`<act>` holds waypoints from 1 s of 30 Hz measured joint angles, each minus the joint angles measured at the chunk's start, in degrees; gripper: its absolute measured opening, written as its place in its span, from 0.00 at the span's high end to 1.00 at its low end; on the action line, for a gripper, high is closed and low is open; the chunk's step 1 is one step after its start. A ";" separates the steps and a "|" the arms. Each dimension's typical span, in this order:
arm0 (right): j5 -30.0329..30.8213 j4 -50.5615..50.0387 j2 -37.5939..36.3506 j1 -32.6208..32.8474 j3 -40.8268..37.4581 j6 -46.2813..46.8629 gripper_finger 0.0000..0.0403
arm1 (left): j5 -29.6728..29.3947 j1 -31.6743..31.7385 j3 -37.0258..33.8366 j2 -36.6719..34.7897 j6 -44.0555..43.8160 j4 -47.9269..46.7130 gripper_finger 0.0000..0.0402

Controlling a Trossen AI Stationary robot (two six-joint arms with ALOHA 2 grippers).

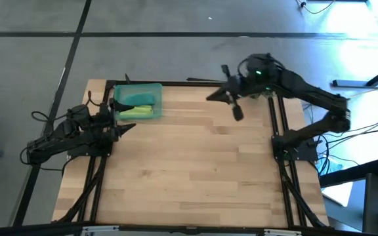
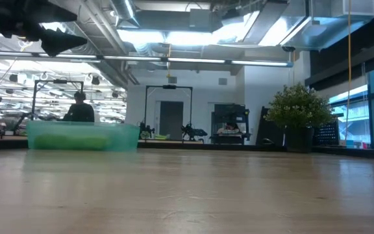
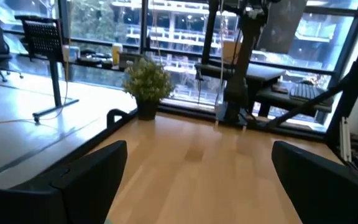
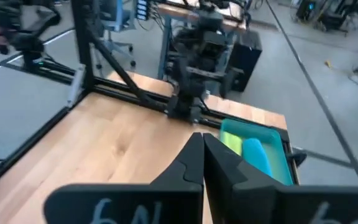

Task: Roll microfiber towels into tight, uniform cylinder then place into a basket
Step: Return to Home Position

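Hanging over the far part of the desk [image 1: 189, 170], the right end effector [image 4: 202, 138] has its fingers pressed together on nothing. The left end effector [image 3: 199, 149], spread wide and empty, sits beside the basket [image 1: 136, 85]. The lime-green towel [image 1: 136, 113] and the teal towel [image 1: 134, 98] lie rolled inside it, so only parking the arms seems left.

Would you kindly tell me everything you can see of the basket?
The basket is a shallow, rectangular, translucent teal-green plastic tray with a low rim, sitting flat at the table's far left corner. Two rolled towels lie side by side inside it: the teal towel and the lime-green towel.
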 joint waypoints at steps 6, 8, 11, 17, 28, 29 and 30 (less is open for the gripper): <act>3.30 5.95 -12.74 3.37 -13.43 3.47 1.00 | 0.21 0.00 -1.06 -0.02 0.02 2.33 0.02; 4.68 9.32 -17.64 4.32 -19.51 6.37 0.99 | 0.23 0.00 -2.31 -0.02 -0.03 4.20 0.02; 5.16 16.06 -24.96 5.88 -29.38 9.19 0.99 | 1.17 0.00 -5.09 -0.02 -0.13 8.11 0.02; 5.09 28.33 -34.82 7.70 -47.58 11.91 0.99 | 2.72 0.00 -10.45 -0.02 -3.42 11.63 0.02; 2.99 42.47 -47.08 7.79 -69.33 16.18 0.99 | 5.19 -0.02 -15.54 -0.02 -4.30 16.44 0.02; 2.97 44.37 -48.11 7.79 -71.14 16.84 0.99 | 5.16 0.00 -15.97 -0.02 -3.82 16.43 0.02; 2.99 46.50 -49.02 7.79 -72.98 17.45 0.99 | 5.12 -0.02 -16.06 0.02 -3.13 16.79 0.02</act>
